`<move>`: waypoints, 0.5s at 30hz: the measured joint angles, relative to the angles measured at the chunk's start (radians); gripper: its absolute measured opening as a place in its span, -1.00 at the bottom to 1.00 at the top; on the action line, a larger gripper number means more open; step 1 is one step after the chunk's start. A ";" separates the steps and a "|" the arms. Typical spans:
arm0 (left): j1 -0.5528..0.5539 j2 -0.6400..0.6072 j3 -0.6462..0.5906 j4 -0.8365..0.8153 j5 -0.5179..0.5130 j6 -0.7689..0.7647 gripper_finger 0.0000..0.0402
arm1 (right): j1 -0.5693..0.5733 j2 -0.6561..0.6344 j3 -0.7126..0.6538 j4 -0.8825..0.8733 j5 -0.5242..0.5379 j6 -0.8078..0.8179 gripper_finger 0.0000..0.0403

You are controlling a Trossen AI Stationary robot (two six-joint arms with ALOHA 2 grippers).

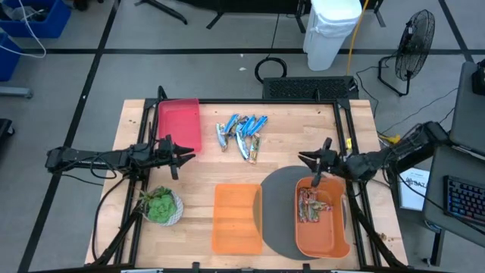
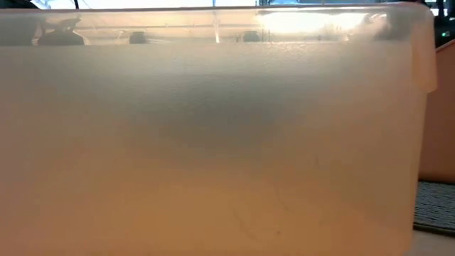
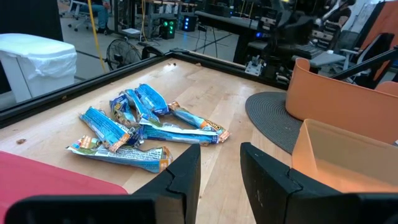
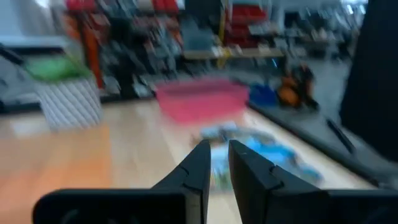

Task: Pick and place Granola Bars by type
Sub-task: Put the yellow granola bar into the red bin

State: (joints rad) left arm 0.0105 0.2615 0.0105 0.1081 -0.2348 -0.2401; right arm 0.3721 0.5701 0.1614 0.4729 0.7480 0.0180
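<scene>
Blue bars [image 1: 241, 130] heaped at upper centre of counter [image 1: 288, 144]; brown bars [image 1: 309, 205] in orange bin [image 1: 333, 239], lower right. Left gripper [image 1: 182, 154] fingers spread, empty; right gripper [image 1: 307, 158] fingers narrowly parted, empty.

Three bins sit on the table: one red bin [image 1: 179, 121] beside the left gripper [image 1: 184, 154], and two orange ones, a rounded bin [image 1: 339, 241] just below the right gripper [image 1: 316, 161] and a squarer one [image 1: 236, 218] between the grippers. The loose Granola Bars [image 1: 241, 134] ahead of both grippers overlap too much for an exact count, roughly half a dozen blue ones. One potted plant [image 1: 160, 205] stands near the left gripper.
</scene>
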 joint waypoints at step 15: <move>0.000 0.000 0.000 0.000 0.000 0.000 -0.41 | -0.528 -0.115 -0.044 0.060 -0.553 -0.019 -0.90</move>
State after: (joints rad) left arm 0.0107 0.2617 0.0107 0.1081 -0.2348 -0.2401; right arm -0.1557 0.4548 0.1173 0.5324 0.1947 -0.0006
